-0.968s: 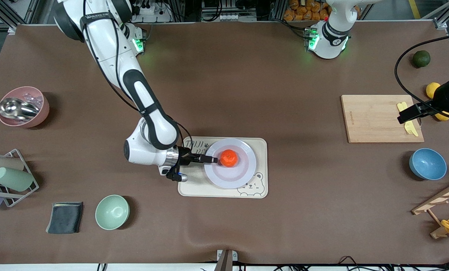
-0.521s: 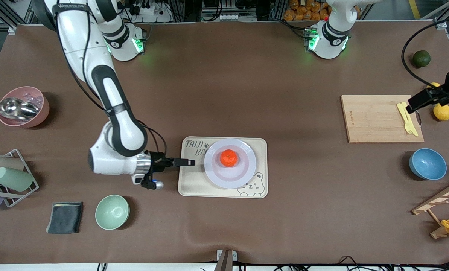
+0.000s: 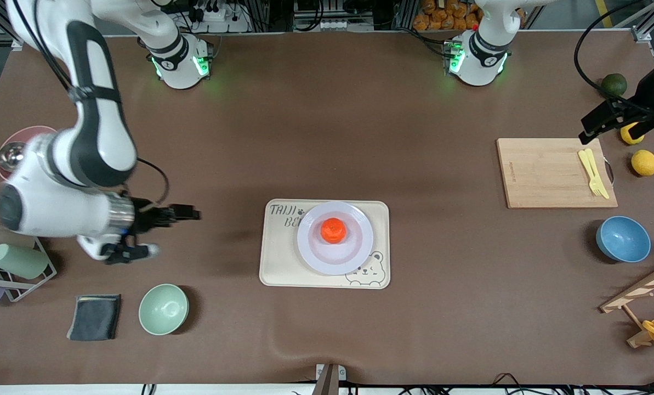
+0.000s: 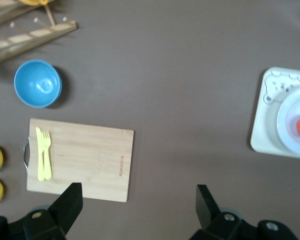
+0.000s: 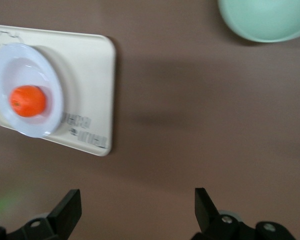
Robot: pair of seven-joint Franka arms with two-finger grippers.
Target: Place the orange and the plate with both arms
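**Both grippers spread and empty, orange resting on the plate**

Right gripper hangs over bare tabletop toward the right arm's end of the table, its fingers spread wide and holding nothing. Nearer the front camera than it sit a green bowl and a dark cloth. Mid-table, the orange lies in the middle of the plate, which rests on a beige bear-print tray. Left gripper is over the table just off the cutting board's corner that lies farthest from the front camera, toward the left arm's end, jaws parted and empty. A yellow fork lies on that board, with two lemons beside it.
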